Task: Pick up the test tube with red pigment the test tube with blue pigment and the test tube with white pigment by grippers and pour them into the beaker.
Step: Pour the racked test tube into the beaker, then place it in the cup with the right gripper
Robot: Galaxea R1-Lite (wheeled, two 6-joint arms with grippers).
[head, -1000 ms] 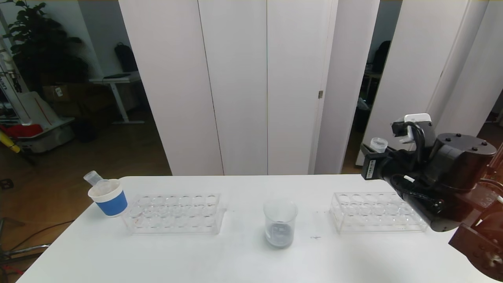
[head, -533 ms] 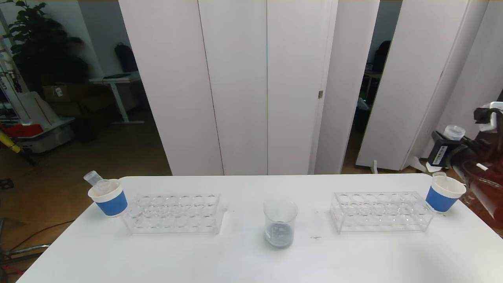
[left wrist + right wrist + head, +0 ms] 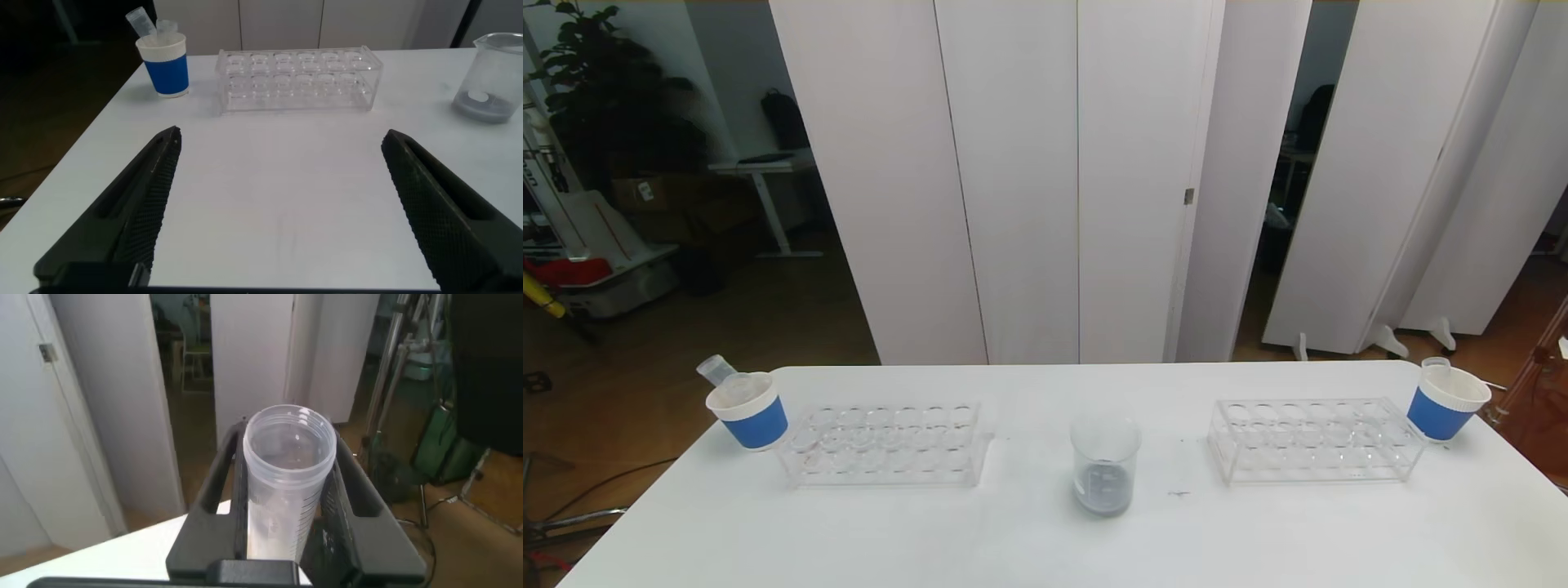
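Note:
In the right wrist view my right gripper (image 3: 290,441) is shut on a clear wide-mouthed test tube (image 3: 288,469) with a faint whitish film inside, the test tube with white pigment. It stands mouth up beyond the table's edge, outside the head view. The beaker (image 3: 1104,464) stands at the table's middle with greyish contents at its bottom. My left gripper (image 3: 281,137) hangs open and empty over bare table, well short of the beaker (image 3: 493,67). No tube with red or blue pigment shows.
A clear rack (image 3: 886,441) lies left of the beaker and another rack (image 3: 1311,439) lies right. A blue-sleeved paper cup (image 3: 749,410) with clear tubes stands at the far left, and a second cup (image 3: 1445,402) holding a tube stands near the right edge.
The right arm carried its tube rightward and left the head view, uncovering the right cup and rack end. The left gripper stayed open.

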